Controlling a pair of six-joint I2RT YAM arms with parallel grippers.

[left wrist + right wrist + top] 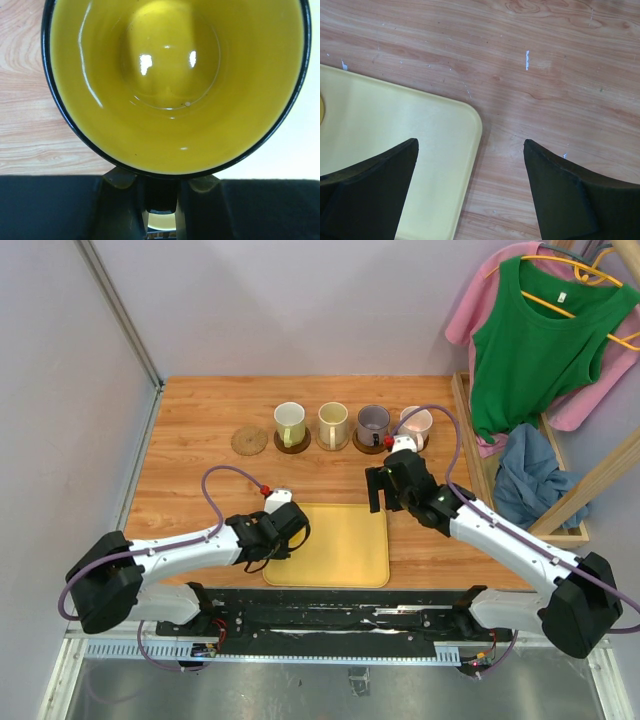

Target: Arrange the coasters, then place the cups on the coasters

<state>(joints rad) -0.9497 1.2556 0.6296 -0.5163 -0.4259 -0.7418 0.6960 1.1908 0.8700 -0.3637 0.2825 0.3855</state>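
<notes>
Top view: flat yellow rectangular tray [340, 545]; beyond it, four handled mugs [290, 423] on round coasters, one tan coaster [249, 441] bare.
Left wrist: opaque yellow mug [170, 75] at the tray's left edge; my left gripper [161, 195] flanks its handle, grip untellable.
Right wrist: my right gripper [470, 145], fingers wide apart, over the tray's corner.

I see yellow mug [170, 85], black rim. Pale yellow tray [340, 545]. Orange-brown table [200, 480], wavy wood lines. Tray's 12 o'clock: pale green mug [289, 423], cream mug [333, 424], grey-purple mug [373, 424], pink mug [416, 421]. 11 o'clock: tan coaster [249, 441].
</notes>
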